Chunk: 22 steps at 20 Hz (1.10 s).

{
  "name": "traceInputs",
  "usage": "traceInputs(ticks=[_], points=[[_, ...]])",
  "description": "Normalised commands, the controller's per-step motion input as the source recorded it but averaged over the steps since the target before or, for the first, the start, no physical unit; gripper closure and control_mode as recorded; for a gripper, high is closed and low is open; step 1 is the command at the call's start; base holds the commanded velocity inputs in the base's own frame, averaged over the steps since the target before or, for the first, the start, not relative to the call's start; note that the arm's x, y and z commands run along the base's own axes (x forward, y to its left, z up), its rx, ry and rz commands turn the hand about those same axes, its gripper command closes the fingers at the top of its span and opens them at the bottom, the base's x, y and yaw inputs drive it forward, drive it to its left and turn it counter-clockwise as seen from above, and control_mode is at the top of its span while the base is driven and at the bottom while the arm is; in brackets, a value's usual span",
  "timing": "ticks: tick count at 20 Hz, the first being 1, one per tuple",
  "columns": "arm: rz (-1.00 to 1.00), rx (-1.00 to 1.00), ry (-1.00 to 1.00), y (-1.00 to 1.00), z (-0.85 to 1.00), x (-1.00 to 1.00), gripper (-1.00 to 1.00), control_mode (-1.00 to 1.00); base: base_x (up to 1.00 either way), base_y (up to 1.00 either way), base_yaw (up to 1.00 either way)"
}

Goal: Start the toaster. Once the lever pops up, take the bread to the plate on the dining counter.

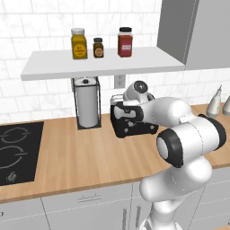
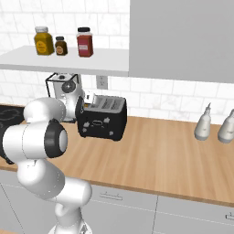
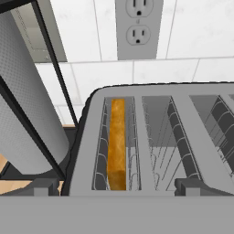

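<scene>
Left base view: the black boxy four-slot toaster (image 1: 130, 121) stands at frame centre on the light-wood bench (image 1: 81, 157), just right of the white paper-towel roll in its black wire holder (image 1: 86, 105); the white arm hides the tool. Right base view: the toaster (image 2: 103, 118) sits centre-left, its slots facing up. Hand view: the thin bread slice with golden-orange crust (image 3: 117, 144) stands upright in the leftmost slot, centre-left of frame. The dark finger tips (image 3: 40, 188) show well apart at the bottom, one on each side, gripping nothing.
</scene>
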Motion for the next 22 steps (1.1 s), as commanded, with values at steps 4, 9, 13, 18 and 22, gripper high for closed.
traceInputs(ticks=[4,9,13,18,22], points=[[0.0,0.0,0.0,0.0,0.0,0.0,-1.0,-1.0,0.0,0.0,0.0],[0.0,0.0,0.0,0.0,0.0,0.0,-1.0,-1.0,0.0,0.0,0.0],[0.0,0.0,0.0,0.0,0.0,0.0,-1.0,-1.0,0.0,0.0,0.0],[0.0,0.0,0.0,0.0,0.0,0.0,-1.0,-1.0,0.0,0.0,0.0],[0.0,0.0,0.0,0.0,0.0,0.0,-1.0,-1.0,0.0,0.0,0.0]])
